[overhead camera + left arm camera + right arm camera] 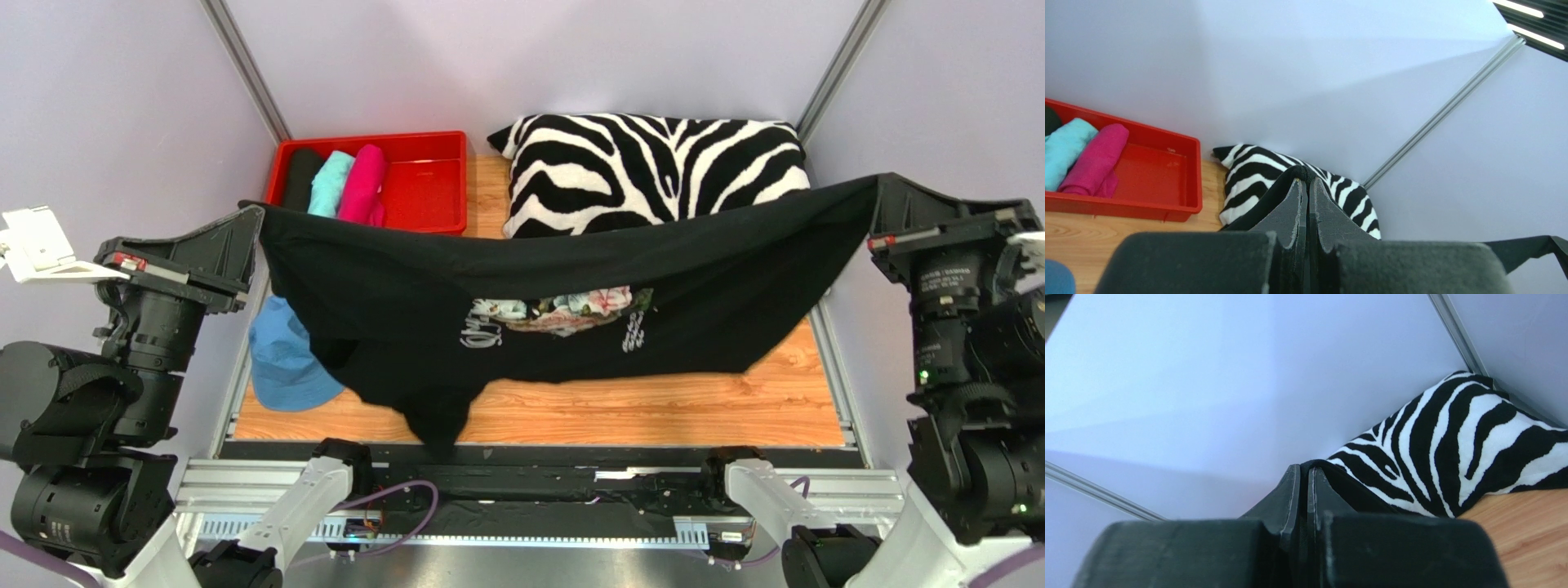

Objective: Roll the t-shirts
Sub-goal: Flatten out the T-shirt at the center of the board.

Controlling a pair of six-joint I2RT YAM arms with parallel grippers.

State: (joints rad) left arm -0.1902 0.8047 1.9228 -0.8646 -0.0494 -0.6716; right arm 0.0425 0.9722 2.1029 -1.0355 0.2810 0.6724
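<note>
The black t-shirt is hanging across the table, blocking the way from front to back. Behind it the red tray and zebra pillow are filling the far edge. A blue cap is sitting at the left, and bare wood is lying open at the front right.

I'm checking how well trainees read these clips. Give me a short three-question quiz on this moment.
1. True or false: the black t-shirt is already rolled up.
2. How many rolled tees sit in the red bin? A) two B) three C) five
3. Fill the gap: behind the hanging shirt lies a ___-striped pillow.
Key: 1 false, it hangs spread out between the left fingers and the right fingers, both shut on its edge. 2 B. 3 zebra.
</note>
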